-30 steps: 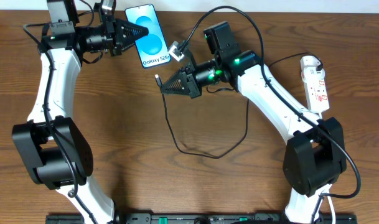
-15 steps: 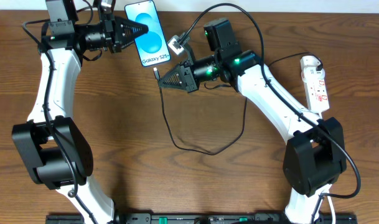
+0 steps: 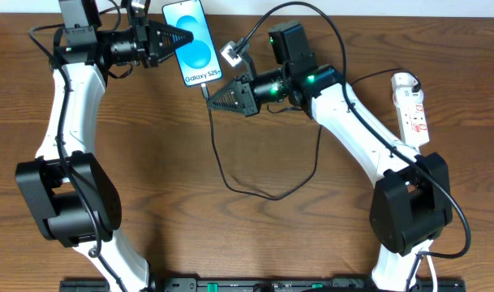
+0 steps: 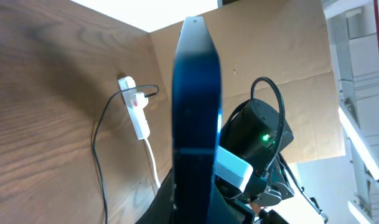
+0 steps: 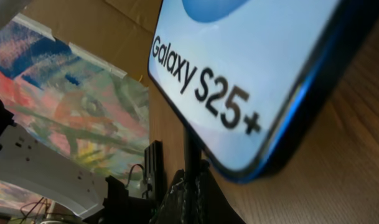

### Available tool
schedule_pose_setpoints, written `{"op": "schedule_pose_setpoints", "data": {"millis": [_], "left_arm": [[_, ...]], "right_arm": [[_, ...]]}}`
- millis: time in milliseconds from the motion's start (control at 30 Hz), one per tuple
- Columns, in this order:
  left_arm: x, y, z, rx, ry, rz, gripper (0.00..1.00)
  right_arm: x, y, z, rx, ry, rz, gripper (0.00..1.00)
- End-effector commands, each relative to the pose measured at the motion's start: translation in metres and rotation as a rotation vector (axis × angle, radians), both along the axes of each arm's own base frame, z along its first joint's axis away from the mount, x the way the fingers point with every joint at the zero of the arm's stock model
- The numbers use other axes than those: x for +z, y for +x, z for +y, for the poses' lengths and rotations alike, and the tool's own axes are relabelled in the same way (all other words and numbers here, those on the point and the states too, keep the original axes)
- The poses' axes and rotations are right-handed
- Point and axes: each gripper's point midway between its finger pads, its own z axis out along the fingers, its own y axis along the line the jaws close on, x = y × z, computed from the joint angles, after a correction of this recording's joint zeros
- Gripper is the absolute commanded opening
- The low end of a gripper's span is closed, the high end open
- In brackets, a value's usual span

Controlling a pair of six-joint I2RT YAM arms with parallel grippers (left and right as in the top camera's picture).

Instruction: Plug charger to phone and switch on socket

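- Left gripper (image 3: 180, 37) at the far left of the table (image 3: 149, 162), fingers clamped on the left long edge of the phone (image 3: 194, 45)
- Phone was at the far edge of the table, screen up, lit light blue and reading "Galaxy S25+"; the left wrist view showed it edge-on (image 4: 195, 112) between the fingers
- Right gripper (image 3: 211, 103) sat just below the phone's bottom edge, fingers pinched narrow on the charger (image 3: 263, 195) close to its connector tip (image 3: 204, 91)
- Tip pointed up at the bottom edge; the right wrist view had the black lead (image 5: 190, 155) rising to meet that edge, but I could not tell whether it was seated
- Rest of the cable hung in a slack loop across mid-table
- White plug adapter (image 3: 230, 55) was in the socket (image 3: 413, 109)
- Socket lay at the far right of the table, beside the right arm
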Motion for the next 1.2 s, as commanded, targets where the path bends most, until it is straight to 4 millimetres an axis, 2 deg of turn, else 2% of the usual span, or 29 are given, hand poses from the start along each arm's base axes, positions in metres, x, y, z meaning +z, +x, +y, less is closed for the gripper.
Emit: {"op": "schedule_pose_setpoints", "data": {"millis": [0,800,933,1067,1167], "left_arm": [[0.017,-0.009,-0.001,-0.038,-0.024,-0.048,0.07],[0.019,-0.007,-0.001,-0.039,-0.020,-0.075,0.07],[0.021,-0.006,0.000,-0.039,-0.016,-0.100,0.07],[0.021,-0.006,0.000,-0.039,-0.015,-0.104,0.07],[0.021,-0.006,-0.001,-0.039,-0.014,-0.108,0.08]], "right_arm": [[0.015,-0.006,-0.004,0.023,0.035,0.004,0.01],[0.016,-0.004,-0.007,0.024,0.043,0.007,0.01],[0.026,-0.006,-0.021,0.079,0.117,0.034,0.01],[0.021,0.001,-0.035,0.103,0.161,0.071,0.01],[0.017,-0.001,-0.036,0.135,0.186,0.092,0.01]]}}
